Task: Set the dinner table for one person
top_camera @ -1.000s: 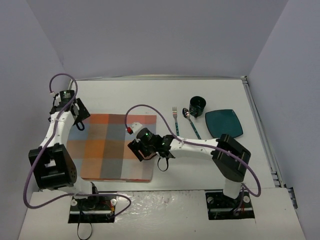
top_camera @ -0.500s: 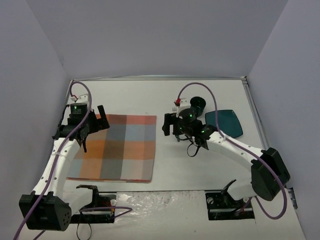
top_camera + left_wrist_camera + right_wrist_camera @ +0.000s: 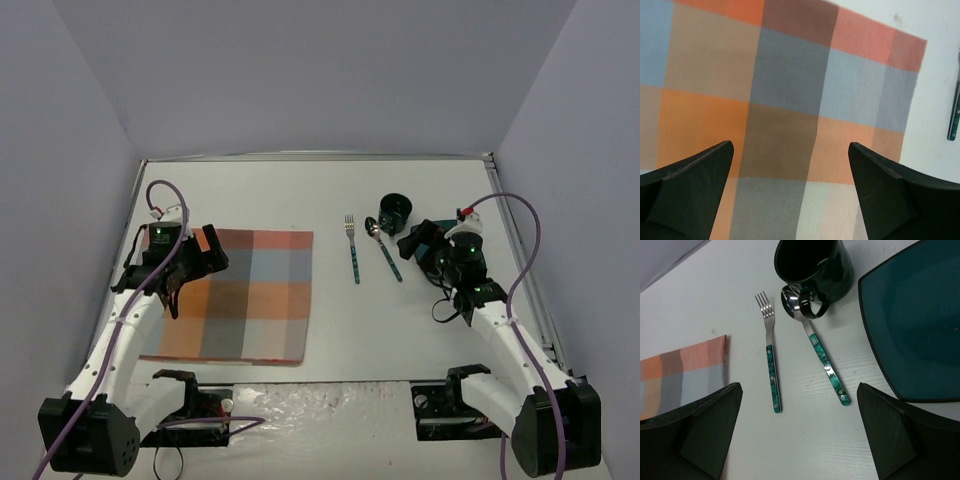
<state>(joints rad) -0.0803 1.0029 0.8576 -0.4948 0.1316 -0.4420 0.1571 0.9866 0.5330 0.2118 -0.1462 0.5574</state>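
The white table (image 3: 300,190) stretches out beyond both arm bases. On its left half lies a checked placemat (image 3: 245,295). The left gripper (image 3: 790,146) hovers over it, jaws spread wide and holding nothing. Right of the mat and apart from it, a fork (image 3: 771,365) and a spoon (image 3: 822,360) lie side by side, the spoon's bowl against the handle of a dark mug (image 3: 815,265). A teal plate (image 3: 920,325) sits just to their right, mostly hidden by the right arm from above. The right gripper (image 3: 800,386) hangs over the cutlery, released and empty.
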